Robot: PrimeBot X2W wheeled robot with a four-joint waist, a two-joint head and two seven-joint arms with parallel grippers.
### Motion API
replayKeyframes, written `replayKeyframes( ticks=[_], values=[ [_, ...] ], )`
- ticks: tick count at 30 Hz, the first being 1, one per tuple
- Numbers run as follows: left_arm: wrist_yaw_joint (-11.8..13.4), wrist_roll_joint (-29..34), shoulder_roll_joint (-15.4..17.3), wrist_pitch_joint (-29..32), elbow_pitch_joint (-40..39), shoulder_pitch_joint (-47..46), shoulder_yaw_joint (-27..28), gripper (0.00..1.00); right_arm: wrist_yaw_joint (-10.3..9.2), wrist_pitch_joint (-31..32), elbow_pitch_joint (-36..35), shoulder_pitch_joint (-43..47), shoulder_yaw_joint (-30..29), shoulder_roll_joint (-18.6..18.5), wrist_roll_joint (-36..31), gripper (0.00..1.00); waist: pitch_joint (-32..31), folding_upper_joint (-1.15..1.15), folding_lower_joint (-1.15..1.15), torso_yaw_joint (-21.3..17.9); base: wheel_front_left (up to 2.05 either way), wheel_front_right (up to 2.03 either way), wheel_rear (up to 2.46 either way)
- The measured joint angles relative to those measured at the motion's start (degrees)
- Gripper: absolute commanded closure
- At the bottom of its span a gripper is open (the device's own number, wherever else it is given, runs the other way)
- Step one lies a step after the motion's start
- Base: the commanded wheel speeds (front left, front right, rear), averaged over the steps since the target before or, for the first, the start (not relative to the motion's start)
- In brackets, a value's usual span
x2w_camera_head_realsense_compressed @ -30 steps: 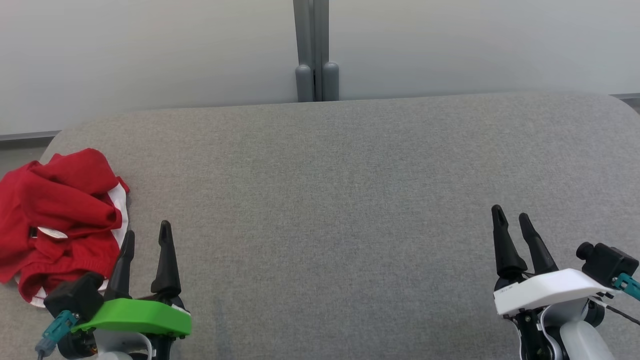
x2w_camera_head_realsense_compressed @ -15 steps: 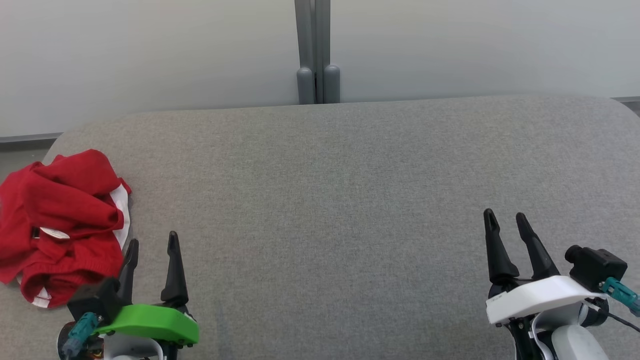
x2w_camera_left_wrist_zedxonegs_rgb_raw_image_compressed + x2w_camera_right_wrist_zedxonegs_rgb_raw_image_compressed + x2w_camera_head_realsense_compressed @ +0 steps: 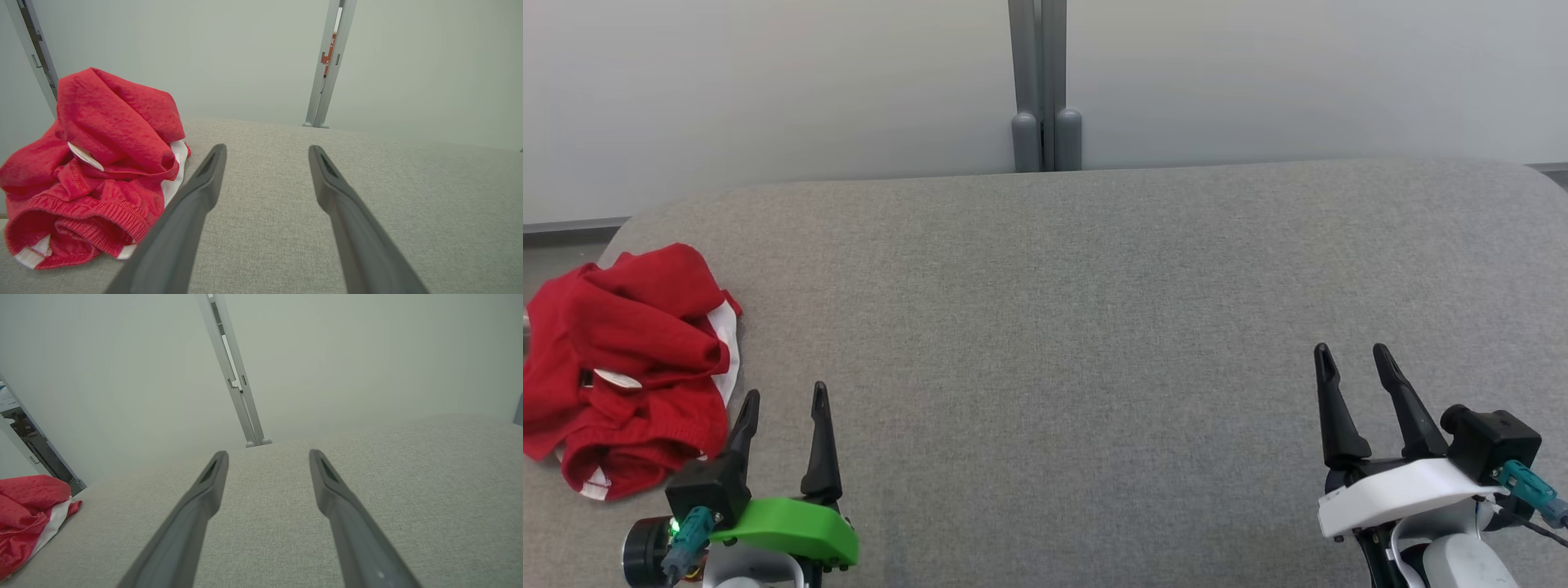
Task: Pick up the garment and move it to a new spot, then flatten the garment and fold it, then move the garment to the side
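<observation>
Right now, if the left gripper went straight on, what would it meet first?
Probably nothing: the left gripper points along bare table, with the garment lying beside it to its left.

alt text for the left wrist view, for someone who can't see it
A crumpled red garment with white trim lies bunched at the left of a grey fabric surface, close beside the left gripper, whose two dark fingers are open and empty. Behind stand a pale wall and a grey post.
</observation>
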Motion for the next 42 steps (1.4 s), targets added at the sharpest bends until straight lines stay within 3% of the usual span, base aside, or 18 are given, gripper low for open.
replayKeyframes(
  ticks=[23,42],
  values=[
    [1.51,7.53,0.34,-2.38,2.41,-0.54,0.03,0.00,0.01,-2.44,0.77,0.40,-0.32,0.02,-8.95,0.00,0.21,0.00,0.00,-0.02,0.00,0.00,0.00],
    [1.59,6.11,0.52,-2.44,4.82,-1.29,-0.12,0.00,0.01,-2.48,1.91,0.63,-0.54,0.20,-8.24,0.00,-0.01,0.00,0.00,0.42,0.00,0.00,0.00]
  ],
)
